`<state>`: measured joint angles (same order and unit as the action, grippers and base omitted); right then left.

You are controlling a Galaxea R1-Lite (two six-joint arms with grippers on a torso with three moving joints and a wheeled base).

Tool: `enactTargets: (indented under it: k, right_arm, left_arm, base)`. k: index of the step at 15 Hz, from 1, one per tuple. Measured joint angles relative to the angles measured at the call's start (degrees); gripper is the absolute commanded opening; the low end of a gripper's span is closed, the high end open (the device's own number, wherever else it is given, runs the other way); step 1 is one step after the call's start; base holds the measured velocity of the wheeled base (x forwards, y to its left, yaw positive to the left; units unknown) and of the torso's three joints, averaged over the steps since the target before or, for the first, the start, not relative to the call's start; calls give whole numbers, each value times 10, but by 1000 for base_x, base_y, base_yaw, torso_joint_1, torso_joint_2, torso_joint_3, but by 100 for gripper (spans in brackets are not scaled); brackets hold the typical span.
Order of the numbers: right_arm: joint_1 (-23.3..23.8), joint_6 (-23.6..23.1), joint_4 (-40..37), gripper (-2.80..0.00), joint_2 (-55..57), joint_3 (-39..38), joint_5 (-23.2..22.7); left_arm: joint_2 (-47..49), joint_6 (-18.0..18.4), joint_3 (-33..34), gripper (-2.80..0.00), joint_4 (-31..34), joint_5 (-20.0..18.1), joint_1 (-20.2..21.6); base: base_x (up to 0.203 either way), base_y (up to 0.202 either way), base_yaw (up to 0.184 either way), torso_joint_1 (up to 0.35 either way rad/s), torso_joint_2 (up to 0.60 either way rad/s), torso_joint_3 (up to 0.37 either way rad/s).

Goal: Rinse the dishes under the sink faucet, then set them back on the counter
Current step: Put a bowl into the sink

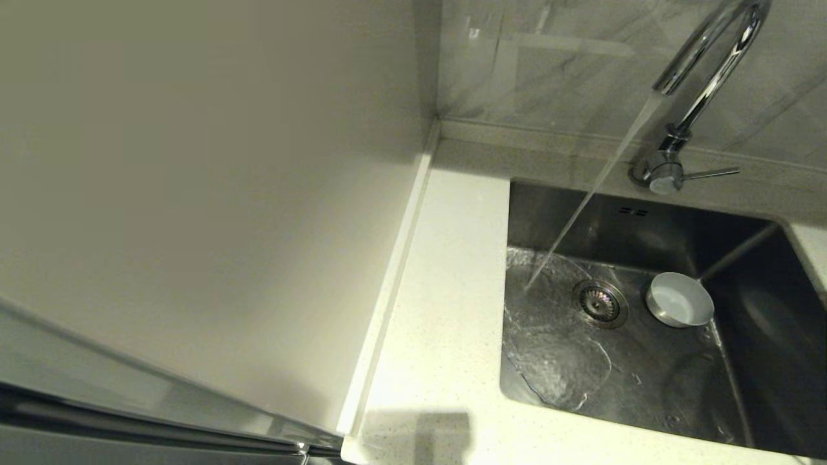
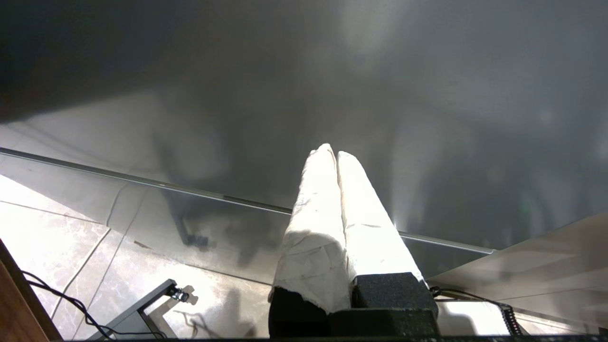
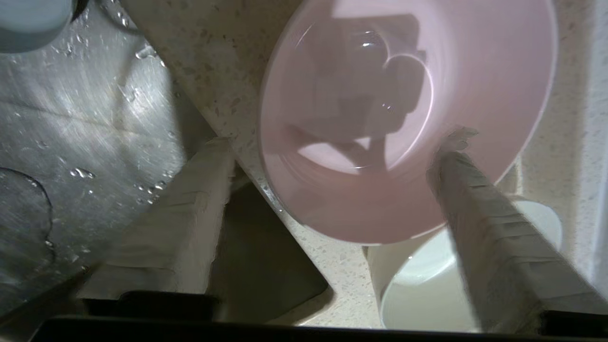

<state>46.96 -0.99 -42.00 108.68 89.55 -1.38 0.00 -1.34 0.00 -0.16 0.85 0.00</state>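
Observation:
Water runs from the chrome faucet into the steel sink, landing left of the round drain. The pale grey-blue bowl stands upright on the sink floor, right of the drain. In the right wrist view the pink bowl sits on the speckled counter beside the sink's edge, with the white bowl next to it. My right gripper is open over the pink bowl, one finger above its inside and the other outside its rim. My left gripper is shut on nothing, parked away from the sink.
A plain beige wall panel rises along the left of the counter. The faucet's thin side lever points right. Neither arm shows in the head view. Below the left gripper are floor tiles and cables.

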Motion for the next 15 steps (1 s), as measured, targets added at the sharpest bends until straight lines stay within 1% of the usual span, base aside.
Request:
enactTargets:
  k: [5, 9, 10, 13, 15]
  right_arm:
    - [-4, 0, 0, -280, 10, -1, 0]
    - [-22, -2, 2, -280, 10, 3, 0]
    - [-29, -3, 11, -280, 9, 3, 0]
    - [-57, -4, 75, -280, -5, -4, 3]
    - [-80, -5, 96, -280, -18, -5, 5]
  left_arm:
    - [0, 0, 0, -280, 0, 0, 0]
    - [0, 0, 0, -280, 0, 0, 0]
    - [0, 0, 0, -280, 0, 0, 0]
    - [0, 0, 0, -280, 0, 0, 0]
    - [0, 0, 0, -280, 0, 0, 0]
  base:
    - [0, 0, 0, 0, 0, 0]
    - [0, 0, 0, 0, 0, 0]
    - [0, 0, 0, 0, 0, 0]
    - [0, 0, 0, 0, 0, 0]
    - [0, 0, 0, 0, 0, 0]
